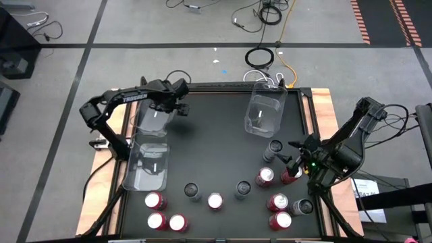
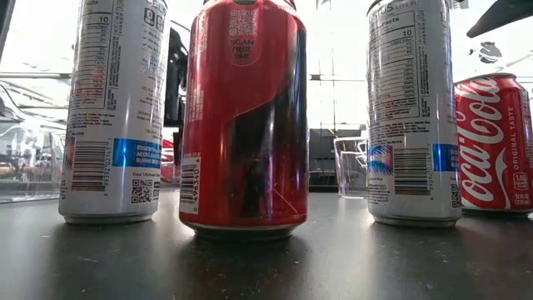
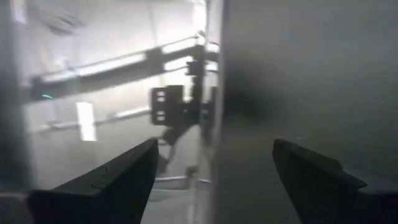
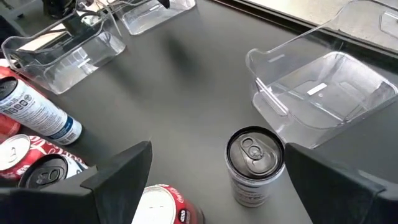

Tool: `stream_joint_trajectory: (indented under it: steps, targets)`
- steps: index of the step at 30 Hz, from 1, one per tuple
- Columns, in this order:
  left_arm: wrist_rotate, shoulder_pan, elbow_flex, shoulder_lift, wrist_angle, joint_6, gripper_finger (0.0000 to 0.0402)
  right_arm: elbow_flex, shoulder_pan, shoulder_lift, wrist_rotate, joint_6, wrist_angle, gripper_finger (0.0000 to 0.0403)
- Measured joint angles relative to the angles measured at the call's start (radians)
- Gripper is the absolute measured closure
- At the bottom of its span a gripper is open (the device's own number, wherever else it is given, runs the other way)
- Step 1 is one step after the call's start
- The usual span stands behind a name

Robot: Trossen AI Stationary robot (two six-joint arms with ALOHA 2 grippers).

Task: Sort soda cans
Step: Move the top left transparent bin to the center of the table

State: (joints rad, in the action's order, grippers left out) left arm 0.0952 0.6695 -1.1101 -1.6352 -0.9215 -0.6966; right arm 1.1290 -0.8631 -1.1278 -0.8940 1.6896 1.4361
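Several soda cans stand along the table's near edge, among them red ones with silvery tops (image 1: 214,200) and dark-topped ones (image 1: 243,189). The low view shows them close up, among them a red can (image 2: 244,117) and a white can (image 2: 112,108). My left gripper (image 1: 178,106) is open over the right wall (image 3: 214,124) of the far-left clear bin (image 1: 154,120), one finger on each side; I cannot tell whether it touches. My right gripper (image 1: 293,162) hangs open above the right-hand cans. A grey-topped can (image 4: 254,163) stands ahead, between its fingers.
A second clear bin (image 1: 147,165) lies nearer on the left. A third bin (image 1: 263,111) sits at the far centre-right, just beyond the grey-topped can (image 1: 273,150). Bare dark table lies in the middle between the bins and the row of cans.
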Motion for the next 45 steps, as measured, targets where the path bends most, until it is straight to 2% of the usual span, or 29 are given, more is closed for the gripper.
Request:
stream_joint_trajectory:
  steps: [3, 6, 17, 34, 45]
  targets:
    - [-0.041, 0.005, 0.026, 0.0, 0.054, -0.007, 0.0107, 0.0, 0.0, -0.002, 0.0, -0.003, 0.0, 0.0046]
    - [-0.033, 0.005, 0.032, 0.0, 0.049, -0.031, 0.0155, 0.0, 0.0, -0.003, 0.0, -0.002, -0.003, 0.0046]
    - [0.03, 0.005, 0.032, 0.0, 0.044, -0.028, 0.0384, 0.0, 0.0, -0.003, 0.001, -0.003, -0.028, 0.0046]
    - [0.045, 0.005, 0.02, 0.0, 0.049, -0.057, 0.0396, 0.0, 0.0, -0.003, 0.001, -0.003, -0.035, 0.0046]
    - [0.07, -0.034, -0.097, 0.0, 0.053, -0.091, 0.0396, 0.0, 0.0, -0.003, 0.001, -0.013, -0.036, 0.0046]
